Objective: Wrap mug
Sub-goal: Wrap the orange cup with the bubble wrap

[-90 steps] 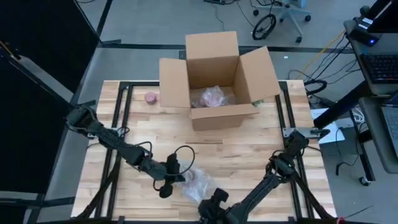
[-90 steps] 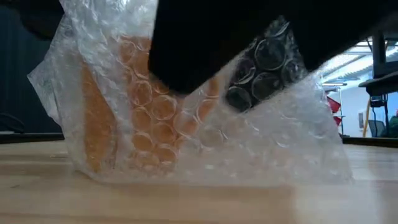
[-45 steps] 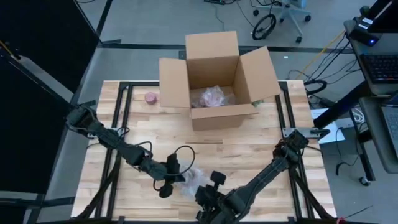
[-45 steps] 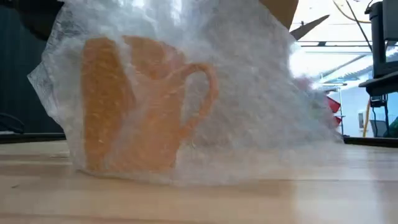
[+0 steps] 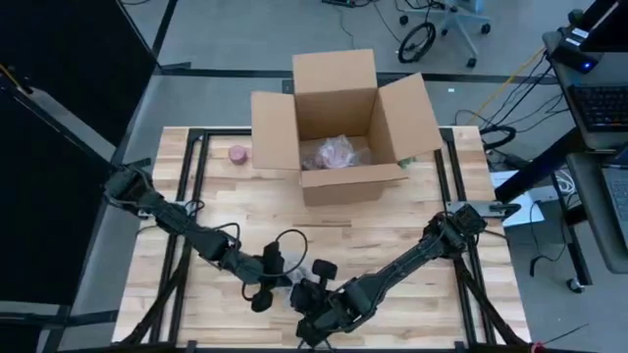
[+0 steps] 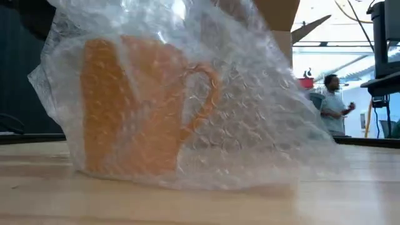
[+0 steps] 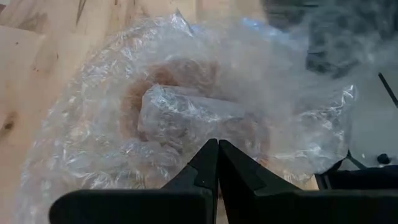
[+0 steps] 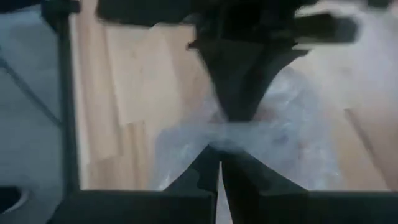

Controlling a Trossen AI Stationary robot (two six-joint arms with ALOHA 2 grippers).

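Near the table's front edge we find the mug (image 6: 134, 106) upright in bubble wrap (image 6: 250, 125), between both grippers: left gripper (image 7: 217, 163) and right gripper (image 8: 219, 163) pinch wrap (jaws closed).

Both arms were dark, nearly black, built of slim tubular links joined by bulkier rounded joints. A thin black cable looped loose beside the left arm (image 5: 196, 235) near its wrist. The right arm (image 5: 412, 260) carried a blocky wrist housing. Each gripper's fingers (image 7: 205, 165) were matte black, flat-sided wedges tapering to narrow tips, mounted on a broad dark crossbar.
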